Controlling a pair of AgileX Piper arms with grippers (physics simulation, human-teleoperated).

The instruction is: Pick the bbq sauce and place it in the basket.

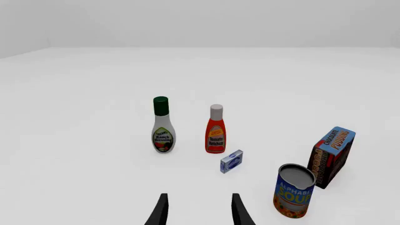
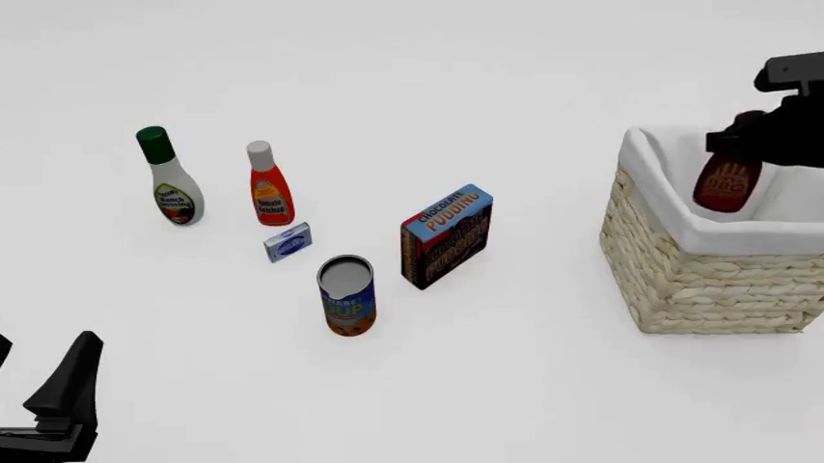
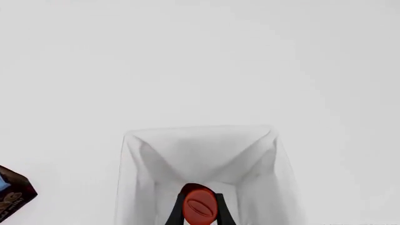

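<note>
The bbq sauce (image 2: 725, 183), a dark brownish-red bottle, hangs upright above the white lining of the basket (image 2: 708, 275) at the right side of the table. My right gripper (image 2: 747, 135) is shut on its upper part. The right wrist view looks down on the bottle's red cap (image 3: 200, 206) between the fingers (image 3: 177, 213), with the basket's lined inside (image 3: 200, 154) below. My left gripper (image 1: 198, 210) is open and holds nothing, low at the near left (image 2: 65, 386).
A white bottle with a green cap (image 2: 169, 178) and an orange-red ketchup bottle (image 2: 269, 187) stand at the left. Near them are a small blue box (image 2: 288, 242), a soup can (image 2: 346, 296) and a chocolate pudding box (image 2: 446, 236).
</note>
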